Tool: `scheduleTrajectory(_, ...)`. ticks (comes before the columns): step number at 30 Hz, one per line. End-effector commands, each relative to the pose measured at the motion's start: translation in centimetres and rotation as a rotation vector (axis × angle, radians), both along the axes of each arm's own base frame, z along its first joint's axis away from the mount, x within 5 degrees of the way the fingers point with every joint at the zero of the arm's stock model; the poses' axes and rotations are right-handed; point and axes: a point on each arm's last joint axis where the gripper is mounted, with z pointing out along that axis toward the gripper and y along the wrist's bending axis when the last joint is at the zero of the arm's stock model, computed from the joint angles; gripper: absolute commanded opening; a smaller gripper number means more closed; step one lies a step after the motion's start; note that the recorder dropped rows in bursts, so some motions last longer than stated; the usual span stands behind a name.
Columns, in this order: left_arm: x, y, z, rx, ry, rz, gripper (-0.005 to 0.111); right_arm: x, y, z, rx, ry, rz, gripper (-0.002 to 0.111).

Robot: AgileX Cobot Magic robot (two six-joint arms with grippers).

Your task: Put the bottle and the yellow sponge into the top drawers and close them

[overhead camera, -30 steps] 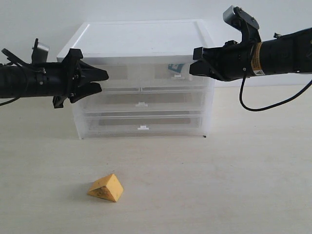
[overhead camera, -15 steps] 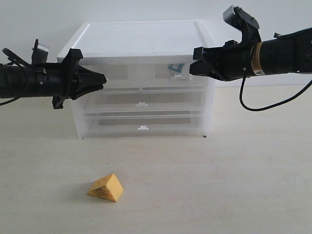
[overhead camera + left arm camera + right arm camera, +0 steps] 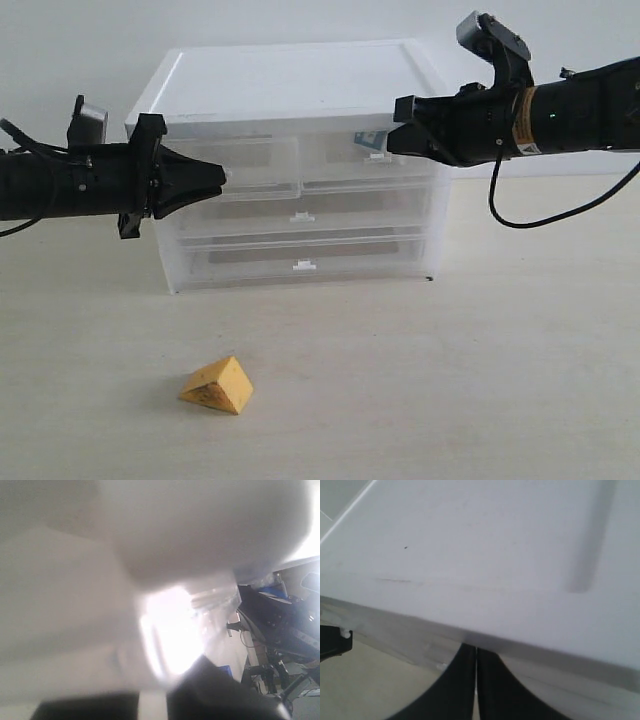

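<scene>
Right now my left gripper [image 3: 217,177] is clenched to a point with a bit of a drawer's front between its fingers. Its tip lies against the front of the left one of the top drawers [image 3: 262,160], close to the left corner of the cabinet [image 3: 290,80]. My left wrist view is washed out and blurred, showing mostly pale plastic very near the lens. My right gripper [image 3: 397,126] is pressed shut as well; in its wrist view the two dark fingers [image 3: 457,680] meet with only a thin slit of light between them, right at the front edge of the cabinet's white top. It holds nothing. The bottle is inside the right top drawer, where a bit of its teal-and-white label [image 3: 364,139] shows through the translucent front, just above the tab handle [image 3: 376,156]. I cannot tell whether either top drawer sits fully home. The yellow sponge [image 3: 217,386] lies on the table [image 3: 500,380], well apart from the cabinet and from both my grippers.
</scene>
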Motion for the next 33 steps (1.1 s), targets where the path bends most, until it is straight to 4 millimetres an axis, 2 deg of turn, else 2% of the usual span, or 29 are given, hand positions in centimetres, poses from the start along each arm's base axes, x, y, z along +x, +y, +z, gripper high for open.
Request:
scheduleTrajectory(1, -0.5, -0.2, 1.1, -0.026, -0.048, -0.045, 0.004, 0.0, 1.4, 0.7, 0.017, -0.032, -0.036, 0.0)
scheduleTrajectory(9, -0.6, -0.2, 1.3, -0.026, -0.054, -0.045, 0.004, 0.3, 4.4, 0.6, 0.013, -0.038, -0.02, 0.0)
scheduleTrajectory(18, -0.7, -0.2, 1.3, -0.029, -0.053, -0.049, 0.004, 2.1, 5.3, -0.2, 0.021, -0.035, -0.034, 0.0)
scheduleTrajectory(23, -1.2, 0.4, 0.7, -0.047, -0.04, -0.059, 0.004, 2.8, 5.2, 0.7, 0.033, -0.061, -0.069, 0.0)
scheduleTrajectory(27, -2.9, 0.6, 0.7, -0.065, -0.051, -0.092, 0.004, 3.0, 5.3, 1.3, 0.038, -0.08, -0.068, 0.0)
scheduleTrajectory(33, -6.5, 0.8, 1.3, -0.036, -0.079, -0.104, 0.004, 3.3, 5.5, 0.2, 0.038, -0.056, -0.06, 0.0)
